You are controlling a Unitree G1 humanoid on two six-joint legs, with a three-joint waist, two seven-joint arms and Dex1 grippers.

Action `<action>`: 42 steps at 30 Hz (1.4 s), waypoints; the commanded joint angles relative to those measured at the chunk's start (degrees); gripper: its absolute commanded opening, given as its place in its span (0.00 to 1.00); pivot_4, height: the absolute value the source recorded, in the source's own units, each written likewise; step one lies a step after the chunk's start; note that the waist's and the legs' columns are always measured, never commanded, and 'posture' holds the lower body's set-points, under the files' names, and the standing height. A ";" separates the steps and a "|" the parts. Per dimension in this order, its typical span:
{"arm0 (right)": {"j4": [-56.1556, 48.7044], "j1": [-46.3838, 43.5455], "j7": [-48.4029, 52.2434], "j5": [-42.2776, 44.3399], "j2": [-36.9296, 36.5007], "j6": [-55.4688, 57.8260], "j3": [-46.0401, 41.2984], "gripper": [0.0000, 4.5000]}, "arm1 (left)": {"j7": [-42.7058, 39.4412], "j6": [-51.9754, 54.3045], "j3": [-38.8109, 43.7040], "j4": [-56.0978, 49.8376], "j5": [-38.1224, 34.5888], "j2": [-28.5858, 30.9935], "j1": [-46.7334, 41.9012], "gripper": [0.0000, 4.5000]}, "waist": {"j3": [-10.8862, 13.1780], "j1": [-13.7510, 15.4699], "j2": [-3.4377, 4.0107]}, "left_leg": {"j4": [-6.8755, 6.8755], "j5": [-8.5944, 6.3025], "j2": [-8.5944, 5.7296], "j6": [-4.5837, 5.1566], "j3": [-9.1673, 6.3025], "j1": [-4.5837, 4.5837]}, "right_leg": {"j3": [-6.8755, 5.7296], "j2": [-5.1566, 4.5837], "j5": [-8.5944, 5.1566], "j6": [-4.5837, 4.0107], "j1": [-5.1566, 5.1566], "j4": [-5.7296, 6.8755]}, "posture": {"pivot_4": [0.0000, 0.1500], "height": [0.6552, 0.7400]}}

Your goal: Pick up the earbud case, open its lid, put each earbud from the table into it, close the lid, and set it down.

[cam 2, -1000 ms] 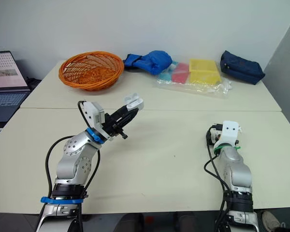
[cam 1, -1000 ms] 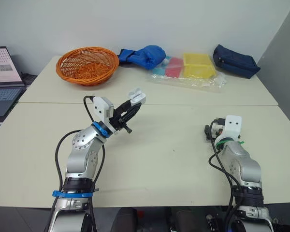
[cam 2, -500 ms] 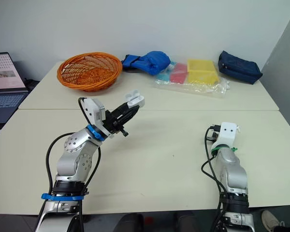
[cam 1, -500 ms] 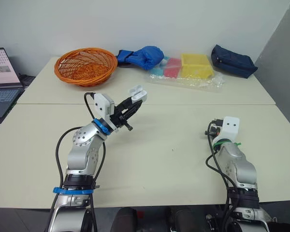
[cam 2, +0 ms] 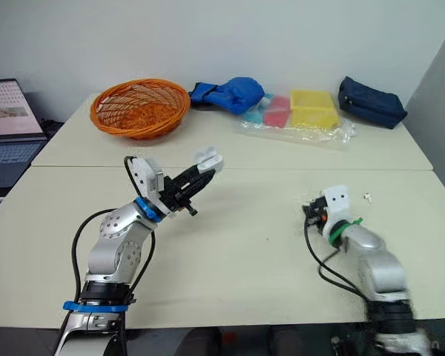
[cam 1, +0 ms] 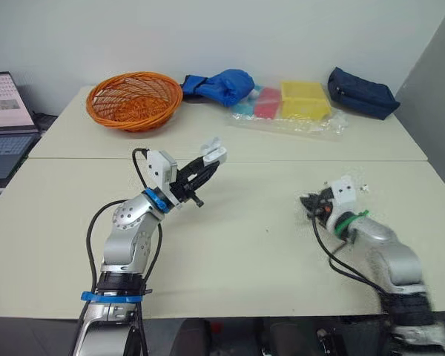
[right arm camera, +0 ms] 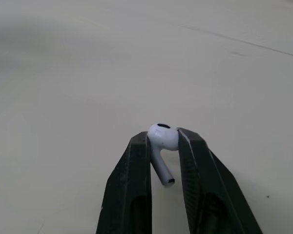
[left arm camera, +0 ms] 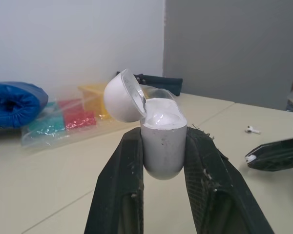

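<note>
Within left pincer [left arm camera: 163, 138]: white earbud case [left arm camera: 162, 155], lid [left arm camera: 121, 95] open.

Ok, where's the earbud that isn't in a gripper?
The loose earbud lies on the table on the robot's right, just to the outer side of the right gripper, which is shut on the other earbud.

no text, label, brand or number legible anywhere; laptop screen [cam 1: 4, 93] left of the surface [cam 1: 252, 252] shows content too small to read
</note>
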 commanded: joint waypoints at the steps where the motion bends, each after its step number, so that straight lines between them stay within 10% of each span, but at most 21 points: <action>1: -0.60 1.39 16.33 2.94 -12.93 -0.06 -0.83 0.09 | -0.75 -1.60 -0.07 -2.90 -0.69 -0.15 0.84 0.17 | 0.00 0.12 -0.02 | 0.02 0.00 0.00 0.00 -0.02 -0.01 | -0.04 -0.01 0.00 0.00 0.03 -0.06 | 1.00 1.00; 9: 11.70 0.16 33.60 -10.56 -31.27 -17.10 10.02 0.09 | 1.06 -0.72 -1.18 -6.84 -0.40 -1.16 3.92 0.17 | 0.02 -0.22 -0.04 | 0.03 0.00 -0.01 0.00 0.02 0.06 | -0.01 -0.04 0.00 -0.01 0.02 -0.02 | 1.00 1.00; 37: 29.31 5.94 35.38 -20.31 -38.17 -26.82 8.84 0.09 | 3.37 2.21 -1.27 -10.42 -0.63 -0.83 5.51 0.17 | 0.01 0.27 -0.05 | 0.16 0.00 -0.09 -0.01 0.00 0.26 | -0.04 -0.18 0.01 0.01 0.41 -0.18 | 1.00 1.00; 42: 28.57 6.83 34.79 -20.26 -37.44 -26.21 7.65 0.45 | 3.30 2.22 -1.37 -10.62 -0.64 -0.93 6.20 0.17 | 0.01 0.27 -0.05 | 0.16 0.00 -0.10 -0.01 -0.01 0.27 | -0.05 -0.19 0.04 0.08 0.44 -0.21 | 1.00 1.00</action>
